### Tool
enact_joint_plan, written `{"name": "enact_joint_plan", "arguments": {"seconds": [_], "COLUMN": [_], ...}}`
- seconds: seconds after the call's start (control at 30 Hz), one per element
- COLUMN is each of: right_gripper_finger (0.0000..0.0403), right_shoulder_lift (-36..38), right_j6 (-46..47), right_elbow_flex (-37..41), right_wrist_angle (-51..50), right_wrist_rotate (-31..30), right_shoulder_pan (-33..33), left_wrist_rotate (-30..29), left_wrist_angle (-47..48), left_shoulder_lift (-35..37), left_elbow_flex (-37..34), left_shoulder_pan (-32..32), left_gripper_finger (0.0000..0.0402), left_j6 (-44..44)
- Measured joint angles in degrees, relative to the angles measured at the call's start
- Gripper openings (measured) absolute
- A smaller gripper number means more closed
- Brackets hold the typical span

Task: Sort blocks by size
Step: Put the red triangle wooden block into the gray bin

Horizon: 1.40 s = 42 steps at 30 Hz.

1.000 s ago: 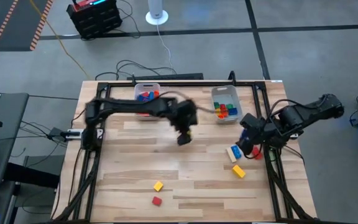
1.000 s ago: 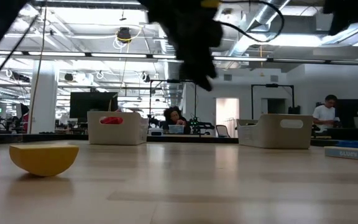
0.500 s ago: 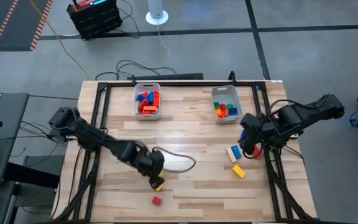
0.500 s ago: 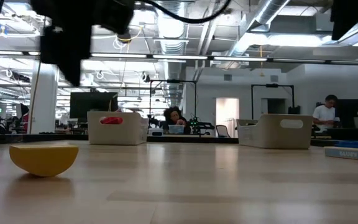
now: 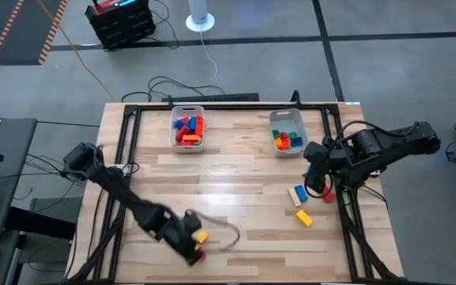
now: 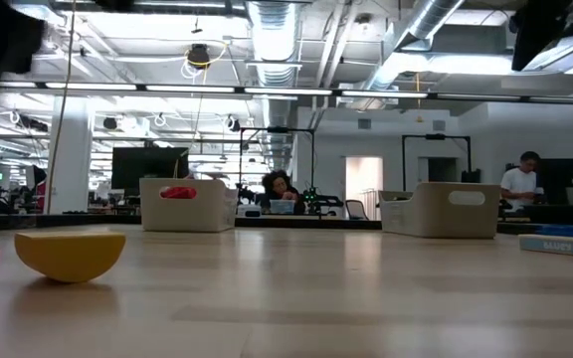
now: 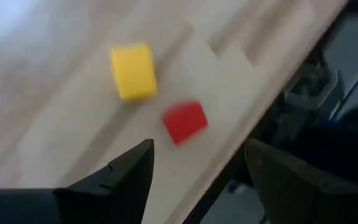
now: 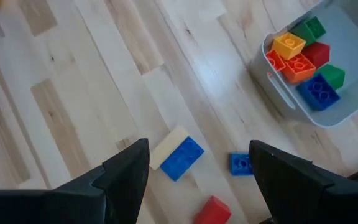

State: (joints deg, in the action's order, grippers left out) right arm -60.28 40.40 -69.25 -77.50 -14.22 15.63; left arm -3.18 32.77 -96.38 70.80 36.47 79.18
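My left gripper [image 5: 188, 247] is open and empty near the table's near edge, just above a stubby yellow block [image 5: 201, 236] and a small red block [image 5: 199, 256]. Both lie flat on the table and show ahead of its fingers in the left wrist view: the yellow block [image 7: 133, 71] and the red block [image 7: 185, 122]. My right gripper [image 5: 318, 171] is open and empty at the right. It hangs above a blue-and-tan bar [image 8: 178, 154], a small blue block [image 8: 241, 163] and a red block [image 8: 211, 210]. Another yellow block [image 5: 304, 218] lies nearer.
Two grey bins stand at the far side: the left bin [image 5: 187, 111] with red, blue and orange blocks, the right bin [image 5: 288, 116] with orange, green, blue and red ones. A cable [image 5: 224, 237] trails from my left gripper. The table's near edge is close to the red block.
My left gripper has swept fast from the table's middle, near the bins, toward the near left. It now hangs over the yellow and red blocks by the near edge. No block has moved.
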Motion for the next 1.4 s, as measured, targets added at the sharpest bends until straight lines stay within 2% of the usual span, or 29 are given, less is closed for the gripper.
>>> {"name": "enact_joint_plan", "arguments": {"seconds": [0.1, 0.23, 0.37, 0.57, 0.8, 0.93, 1.4], "right_gripper_finger": [0.0301, 0.0301, 0.0301, 0.0301, 0.0301, 0.0301, 0.0301], "right_shoulder_lift": [-0.01, -0.04, -0.01, -0.01, -0.01, -0.01, 0.00], "right_j6": [-1.57, -2.07, -1.90, -1.90, -1.91, -1.46, -2.05], "right_elbow_flex": [0.00, 0.00, 0.00, 0.00, 0.00, 0.00, 0.00], "right_wrist_angle": [0.33, 1.30, 1.60, 1.64, 1.62, 1.40, 1.25], "right_wrist_rotate": [0.00, -0.42, -0.48, -0.53, -0.72, -0.72, -0.70], "right_shoulder_pan": [-0.06, -0.04, -0.04, -0.04, -0.04, -0.04, -0.04], "left_wrist_rotate": [-2.42, -4.68, -4.95, -6.55, -1.55, -2.62, -3.56], "left_wrist_angle": [-2.14, -4.73, -5.54, -1.73, -8.47, -8.56, -9.59], "left_shoulder_lift": [-2.57, -5.73, -6.97, -7.01, -10.87, -11.71, -12.86], "left_elbow_flex": [1.52, 2.78, 2.65, 1.56, 1.92, 2.76, 2.12], "left_shoulder_pan": [3.79, 7.09, 7.43, 5.04, 2.32, 2.36, 2.54], "left_gripper_finger": [0.0242, 0.0240, 0.0240, 0.0240, 0.0255, 0.0256, 0.0257], "left_j6": [-6.96, -22.74, -31.26, -34.02, -45.38, -50.29, -57.59]}}
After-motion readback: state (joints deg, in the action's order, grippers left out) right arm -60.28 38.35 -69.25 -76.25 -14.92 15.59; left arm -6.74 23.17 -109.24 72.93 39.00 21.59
